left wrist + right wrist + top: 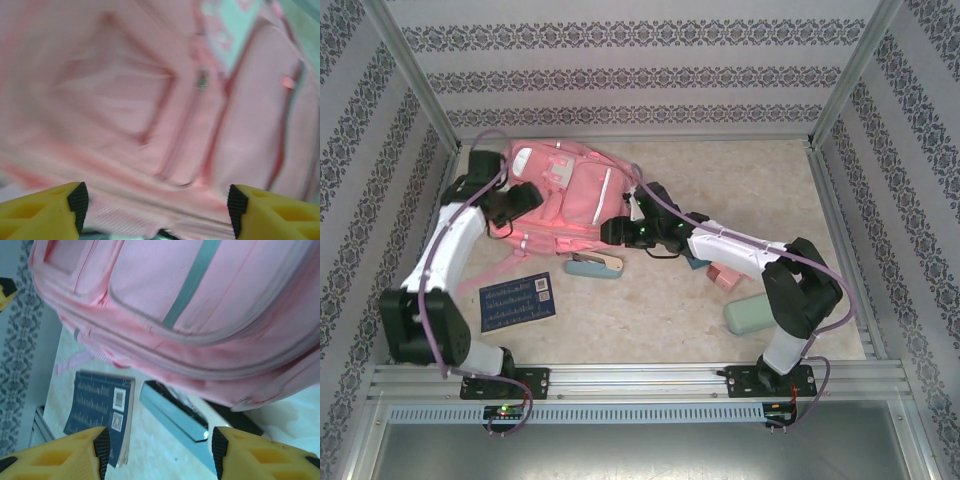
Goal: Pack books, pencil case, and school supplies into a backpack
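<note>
The pink backpack (pixel 570 190) lies flat at the back left of the table. My left gripper (pixel 528 200) is at its left edge, jaws open over pink fabric (pixel 150 100) with nothing gripped (pixel 157 210). My right gripper (pixel 612 232) hovers open at the bag's near right corner. Between its fingertips (pixel 157 450) I see table, a dark navy book (pixel 100 410) and a long teal case (pixel 175 415), with the backpack (pixel 200 305) above. The navy book (pixel 517 300) lies front left, and the teal-and-cream case (pixel 595 266) sits just below the bag.
A pink boxy item (pixel 725 277) and a small teal pad (pixel 697 262) lie under the right forearm. A mint rounded pouch (pixel 752 315) rests near the right arm's base. Which item is the pencil case I cannot tell. Patterned walls enclose the table.
</note>
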Motion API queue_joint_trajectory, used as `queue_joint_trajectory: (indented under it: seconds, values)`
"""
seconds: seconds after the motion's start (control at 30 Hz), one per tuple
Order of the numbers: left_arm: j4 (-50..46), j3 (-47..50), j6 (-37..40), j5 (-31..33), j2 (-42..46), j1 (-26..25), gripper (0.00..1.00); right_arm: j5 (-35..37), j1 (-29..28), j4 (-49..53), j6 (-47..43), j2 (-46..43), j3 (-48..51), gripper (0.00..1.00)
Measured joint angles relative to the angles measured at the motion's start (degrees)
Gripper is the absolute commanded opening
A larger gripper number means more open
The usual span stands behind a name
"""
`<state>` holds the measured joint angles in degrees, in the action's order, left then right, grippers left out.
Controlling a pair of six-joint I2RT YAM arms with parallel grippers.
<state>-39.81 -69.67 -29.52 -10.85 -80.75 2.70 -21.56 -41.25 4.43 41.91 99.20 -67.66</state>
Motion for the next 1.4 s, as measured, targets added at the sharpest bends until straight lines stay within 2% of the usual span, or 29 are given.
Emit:
queue_joint_trajectory:
  seconds: [0.17, 0.37, 0.5, 0.77, 0.9, 1.03, 1.4]
  values:
    - [-0.15, 13.18, -1.07, 5.38, 9.09, 5.33, 0.81, -1.44, -2.14, 0.57, -0.76, 3.19, -2.91, 0.58]
    - [-0.46, 23.89, -4.5, 7.58, 10.62, 12.09, 0.82, -2.58, -4.02, 1.51, -1.53, 7.17, -6.82, 0.58]
    - [-0.09, 25.22, -7.08, 7.21, 9.9, 12.79, 0.8, -2.93, -4.37, 2.4, -1.79, 7.8, -8.09, 0.59]
    - [7.56, 31.32, -12.33, 1.68, 5.29, 12.24, 0.69, -2.93, -4.37, 3.56, -1.88, 7.8, -8.37, 0.58]
    - [10.8, 32.39, -14.56, 1.46, 4.57, 8.98, 0.66, -2.93, -4.37, 3.72, -1.88, 7.8, -8.37, 0.59]
    - [14.19, 32.44, -16.0, 2.05, 3.54, 2.73, 0.63, -2.91, -4.37, 3.74, -1.88, 7.8, -8.35, 0.58]
    - [22.21, 30.51, -21.09, 5.46, -0.79, -20.83, 0.59, -2.91, -4.37, 4.04, -1.9, 7.8, -7.8, 0.59]
